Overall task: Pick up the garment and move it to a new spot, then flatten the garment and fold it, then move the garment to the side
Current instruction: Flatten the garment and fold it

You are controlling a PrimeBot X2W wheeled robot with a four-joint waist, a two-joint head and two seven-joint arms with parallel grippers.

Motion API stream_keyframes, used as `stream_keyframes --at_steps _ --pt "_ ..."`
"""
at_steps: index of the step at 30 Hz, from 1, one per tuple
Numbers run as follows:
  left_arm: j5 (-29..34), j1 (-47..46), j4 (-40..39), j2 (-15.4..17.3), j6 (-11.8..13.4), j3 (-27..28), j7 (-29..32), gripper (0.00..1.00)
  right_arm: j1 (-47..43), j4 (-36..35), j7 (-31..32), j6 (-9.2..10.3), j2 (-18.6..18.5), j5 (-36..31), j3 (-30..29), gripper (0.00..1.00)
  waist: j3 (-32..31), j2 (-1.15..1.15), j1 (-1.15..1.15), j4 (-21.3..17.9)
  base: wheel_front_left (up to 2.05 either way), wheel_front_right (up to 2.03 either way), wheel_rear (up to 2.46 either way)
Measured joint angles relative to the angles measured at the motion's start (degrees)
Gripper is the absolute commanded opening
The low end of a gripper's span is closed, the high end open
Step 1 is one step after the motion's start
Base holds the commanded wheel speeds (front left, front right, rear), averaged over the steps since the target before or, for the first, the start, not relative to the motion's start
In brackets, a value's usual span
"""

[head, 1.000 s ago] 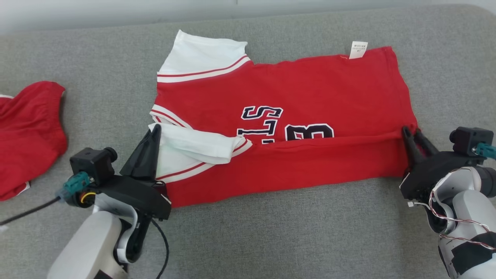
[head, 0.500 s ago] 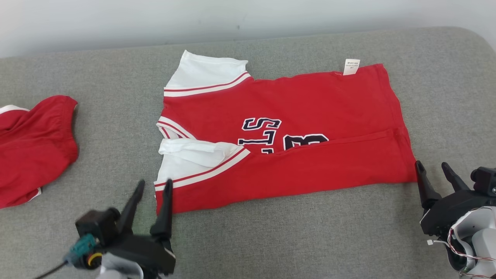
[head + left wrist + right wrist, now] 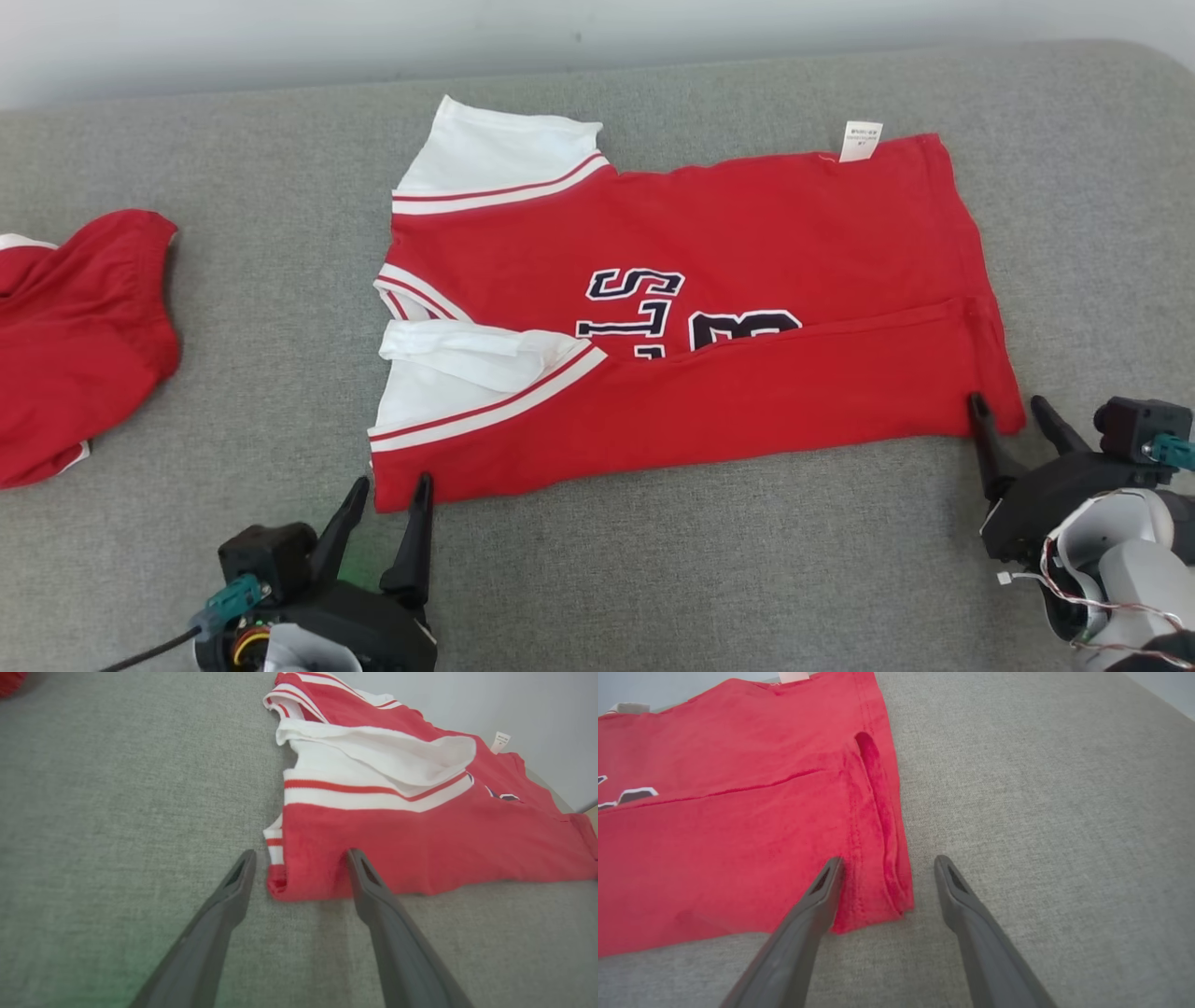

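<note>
You're looking at a big grey cushion (image 3: pixel 653 579) that runs pretty much edge to edge. The shirt (image 3: pixel 747 233) lies flat in the middle of it, turned sideways, with the white sleeves toward your left and the hem toward your right. It's red with dark lettering, and the near long edge is folded up over the bottom of the print, so that part is doubled.

Off at the far left of the cushion there's another red garment (image 3: pixel 75 345), bunched up and well apart from the shirt.

Both claws are wide open and holding nothing. Your left claw (image 3: pixel 393 481) sits at the near left corner of the shirt; in its wrist view that corner (image 3: pixel 299 877) lies right between the two fingers (image 3: pixel 224 905). Your right claw (image 3: pixel 1006 401) is at the near right corner in the same way, with the hem corner (image 3: pixel 878 891) between its fingers (image 3: pixel 971 933). Honestly, I can't tell whether the tips actually touch the cloth or just hang over it.

The near sleeve (image 3: pixel 467 359) is rumpled and folded back on itself. The far one (image 3: pixel 485 154) lies flat. A small white tag (image 3: pixel 861 141) sticks out from the far edge near the right end.
</note>
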State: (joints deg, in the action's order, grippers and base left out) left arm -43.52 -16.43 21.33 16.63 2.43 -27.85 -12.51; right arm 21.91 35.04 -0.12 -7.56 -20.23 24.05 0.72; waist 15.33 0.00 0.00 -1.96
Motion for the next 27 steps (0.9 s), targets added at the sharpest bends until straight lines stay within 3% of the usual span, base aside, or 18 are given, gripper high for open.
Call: stream_keyframes --at_steps 2,3,4,5,6,14,27 --pt "-0.1 -1.0 1.6 -0.4 -0.4 -0.2 0.3 1.00 1.1 1.4 -0.4 0.00 0.1 -0.1 0.4 1.00 0.4 0.00 0.00 0.0 0.00 0.00 0.00" --pt "-0.1 -1.5 2.4 -0.5 -0.6 -0.6 0.8 1.00 1.6 1.9 -0.5 0.01 0.3 0.1 0.9 0.48 0.5 0.00 0.00 0.0 0.00 0.00 0.00" --pt "-0.1 -1.9 3.0 -0.7 -0.9 -0.6 0.8 0.37 1.9 2.3 -0.8 0.01 0.3 0.2 1.2 0.04 0.6 0.00 0.00 0.1 0.00 0.00 0.00" --pt "-0.3 -2.3 3.7 -0.9 -1.0 -0.7 0.7 0.09 2.1 2.7 -1.1 0.01 0.3 0.5 1.4 0.00 0.6 0.00 0.00 0.2 0.00 0.00 0.00" --pt "-0.5 -2.6 4.3 -1.1 -1.4 -0.8 0.8 0.00 2.4 3.2 -1.4 0.00 0.3 0.6 1.7 0.00 0.5 0.00 0.00 0.2 0.00 0.00 0.00" --pt "-1.6 -1.0 6.1 -1.6 -1.8 1.2 -1.4 0.00 -1.2 3.1 -4.3 0.00 -0.1 3.7 4.5 0.00 -2.7 -0.01 0.01 0.5 0.00 0.00 0.00" --pt "-2.5 13.2 -2.1 -0.4 2.3 2.8 -2.0 0.00 -14.3 -6.2 -2.1 0.00 -0.3 5.4 3.1 0.00 -9.5 -0.01 0.00 0.6 0.00 0.00 0.00"
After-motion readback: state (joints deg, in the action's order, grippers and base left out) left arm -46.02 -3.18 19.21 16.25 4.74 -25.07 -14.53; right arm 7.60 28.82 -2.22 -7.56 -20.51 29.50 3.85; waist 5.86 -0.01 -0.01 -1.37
